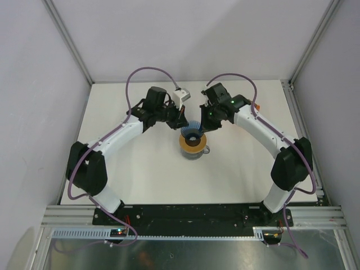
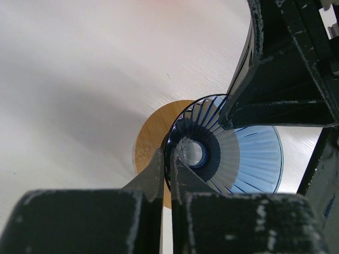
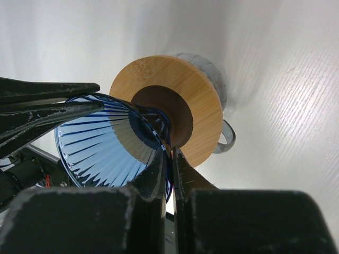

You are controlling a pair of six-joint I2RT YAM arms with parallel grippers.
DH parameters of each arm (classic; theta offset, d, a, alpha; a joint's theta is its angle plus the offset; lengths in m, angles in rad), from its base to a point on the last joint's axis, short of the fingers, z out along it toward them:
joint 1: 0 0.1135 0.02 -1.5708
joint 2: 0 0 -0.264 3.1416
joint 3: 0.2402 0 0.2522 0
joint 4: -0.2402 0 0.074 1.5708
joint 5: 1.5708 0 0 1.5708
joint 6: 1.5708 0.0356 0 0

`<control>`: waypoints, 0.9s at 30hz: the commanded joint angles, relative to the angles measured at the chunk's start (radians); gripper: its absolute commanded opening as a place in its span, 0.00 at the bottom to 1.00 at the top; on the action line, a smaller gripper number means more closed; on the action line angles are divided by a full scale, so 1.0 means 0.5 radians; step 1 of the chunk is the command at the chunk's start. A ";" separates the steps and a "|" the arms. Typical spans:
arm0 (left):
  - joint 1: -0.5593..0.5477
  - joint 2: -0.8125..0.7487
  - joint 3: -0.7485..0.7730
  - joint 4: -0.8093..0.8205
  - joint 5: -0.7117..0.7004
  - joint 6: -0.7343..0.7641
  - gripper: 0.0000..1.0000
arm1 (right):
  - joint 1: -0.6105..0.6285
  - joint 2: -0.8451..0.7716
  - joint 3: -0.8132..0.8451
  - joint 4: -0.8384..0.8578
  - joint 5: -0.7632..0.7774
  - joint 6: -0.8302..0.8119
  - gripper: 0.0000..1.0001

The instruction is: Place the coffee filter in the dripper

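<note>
Our right gripper (image 3: pixel 169 159) jaws clamped on coffee filter rim, left gripper (image 2: pixel 168 161) likewise; coffee filter tilted at 12 o'clock of wooden ring (image 3: pixel 180 84); coffee filter in view; we judge: seat filter upright in dripper

The small dark-blue translucent funnel-shaped coffee filter, ribbed all round the inside, hangs tipped on its side, its dark neck close against the brown centre of the flat wooden ring (image 3: pixel 180 79). I can't tell whether they touch. Its thin rim is pinched from two sides: left gripper (image 2: pixel 168 159) and right gripper (image 3: pixel 170 159).
</note>
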 commanded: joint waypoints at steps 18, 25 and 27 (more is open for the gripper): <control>-0.057 0.094 -0.090 -0.444 0.025 0.015 0.00 | 0.026 0.017 -0.137 0.118 0.079 -0.103 0.00; -0.057 0.043 0.005 -0.444 0.029 -0.035 0.16 | 0.019 0.015 -0.064 0.117 0.073 -0.107 0.00; -0.057 0.042 0.032 -0.444 0.018 -0.036 0.19 | 0.011 0.011 -0.056 0.116 0.068 -0.103 0.00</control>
